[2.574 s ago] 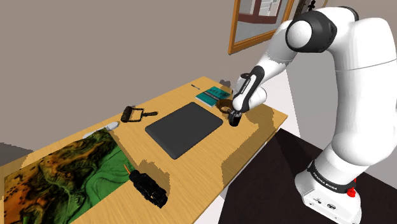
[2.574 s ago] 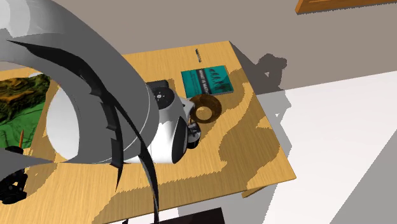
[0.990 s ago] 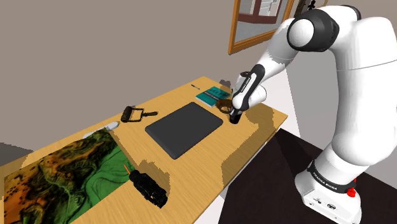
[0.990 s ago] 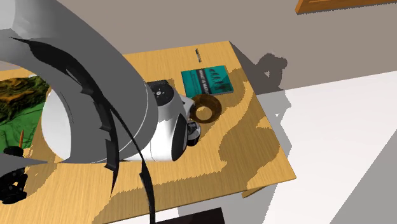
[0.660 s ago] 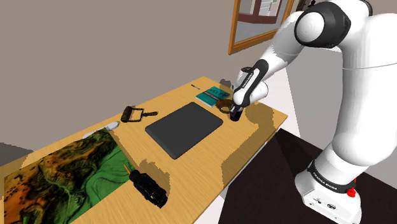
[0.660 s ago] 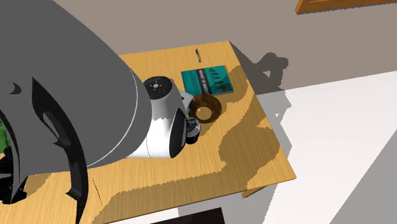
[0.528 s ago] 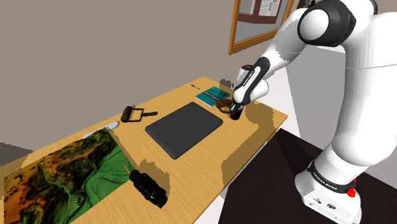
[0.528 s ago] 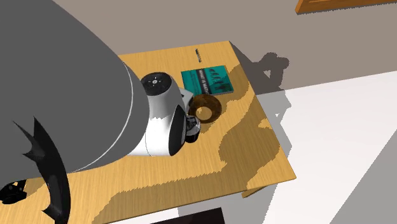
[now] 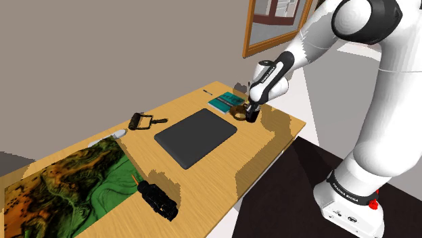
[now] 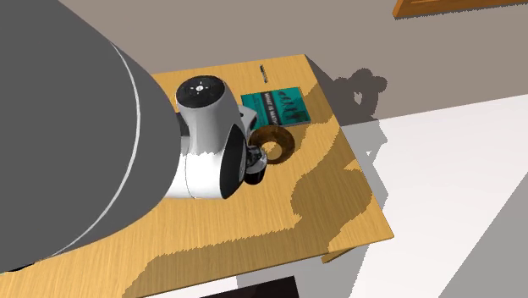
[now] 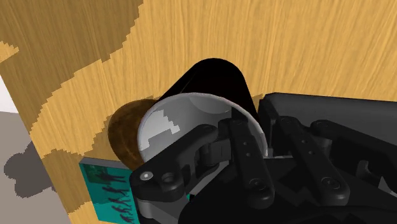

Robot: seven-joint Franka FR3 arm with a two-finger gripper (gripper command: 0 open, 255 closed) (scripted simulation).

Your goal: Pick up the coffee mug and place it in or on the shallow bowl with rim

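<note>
One black mug (image 11: 213, 79) clamped in the gripper (image 11: 226, 133), beside brown bowl (image 10: 277, 145), wrist view revealing its pale interior

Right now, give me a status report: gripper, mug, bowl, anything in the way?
Gripper shut on mug rim. Mug beside brown bowl, not in it. Teal book next to bowl, not between them.

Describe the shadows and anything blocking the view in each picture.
Shoulder view: jagged-edged shadow darkens the table end under the arm. Second exterior view: the arm, close up, hides the table's left part. Wrist view: the mug covers part of the bowl.
</note>
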